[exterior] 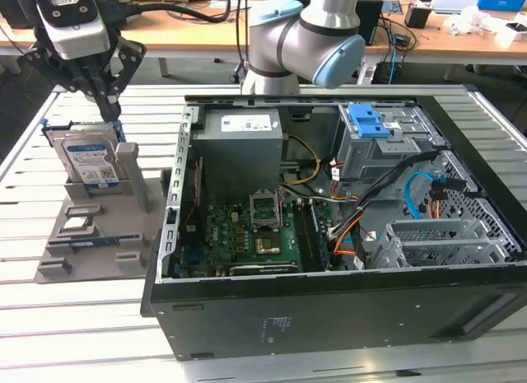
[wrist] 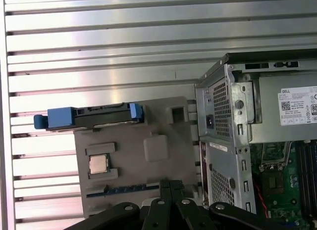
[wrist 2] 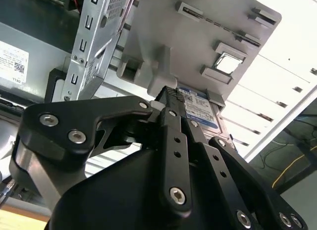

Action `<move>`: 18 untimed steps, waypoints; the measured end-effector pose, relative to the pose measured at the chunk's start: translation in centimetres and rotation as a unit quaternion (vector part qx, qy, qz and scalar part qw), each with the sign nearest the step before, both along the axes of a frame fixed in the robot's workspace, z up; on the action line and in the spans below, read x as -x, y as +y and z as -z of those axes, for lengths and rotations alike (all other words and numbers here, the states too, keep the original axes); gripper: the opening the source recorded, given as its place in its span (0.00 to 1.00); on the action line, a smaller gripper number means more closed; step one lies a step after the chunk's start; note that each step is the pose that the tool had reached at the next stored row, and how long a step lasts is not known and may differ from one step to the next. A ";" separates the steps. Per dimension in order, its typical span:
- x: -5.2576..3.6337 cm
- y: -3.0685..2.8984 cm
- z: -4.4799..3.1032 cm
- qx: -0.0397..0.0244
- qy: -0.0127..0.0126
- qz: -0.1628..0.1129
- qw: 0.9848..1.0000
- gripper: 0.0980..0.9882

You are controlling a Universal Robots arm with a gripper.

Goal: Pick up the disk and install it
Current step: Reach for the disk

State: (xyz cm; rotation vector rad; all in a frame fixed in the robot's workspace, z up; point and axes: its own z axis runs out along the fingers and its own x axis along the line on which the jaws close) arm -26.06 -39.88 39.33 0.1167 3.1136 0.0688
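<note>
One disk (exterior: 89,159) stands on edge in a slot at the far end of one grey moulded tray (exterior: 90,235). The tray lies outside the case (exterior: 329,309), on the exterior view's left. The disk is a flat silver-grey rectangle with a blue-and-white label; in the first wrist view it (wrist: 99,116) shows edge-on with blue plastic at both ends. One gripper (exterior: 109,119), of black jointed metal links with bolt heads, hangs at the disk's upper corner. In both wrist views its fingers (wrist: 171,188) look drawn together, and nothing is seen between them. Whether the tip (wrist 2: 171,96) touches the disk (wrist 2: 200,109) cannot be told. The tray also bears one square metal-topped chip (wrist: 98,164) in a recess. One black case lies open on its side on one ribbed aluminium table (wrist: 99,42). Inside are one grey supply box (exterior: 239,152), one green board (exterior: 247,235) and one blue plastic bracket (exterior: 368,119) on a perforated steel cage. One arm (exterior: 305,37), silver with blue caps, rises behind the case.
</note>
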 end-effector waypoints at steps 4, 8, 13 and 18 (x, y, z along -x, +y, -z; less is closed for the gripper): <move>0.67 0.00 0.00 0.000 0.000 0.000 1.000 0.00; 1.78 0.00 0.00 0.000 0.000 0.000 1.000 0.00; 2.63 0.00 0.01 0.000 0.000 0.000 1.000 0.00; 3.36 0.50 0.05 0.001 0.000 0.000 1.000 0.00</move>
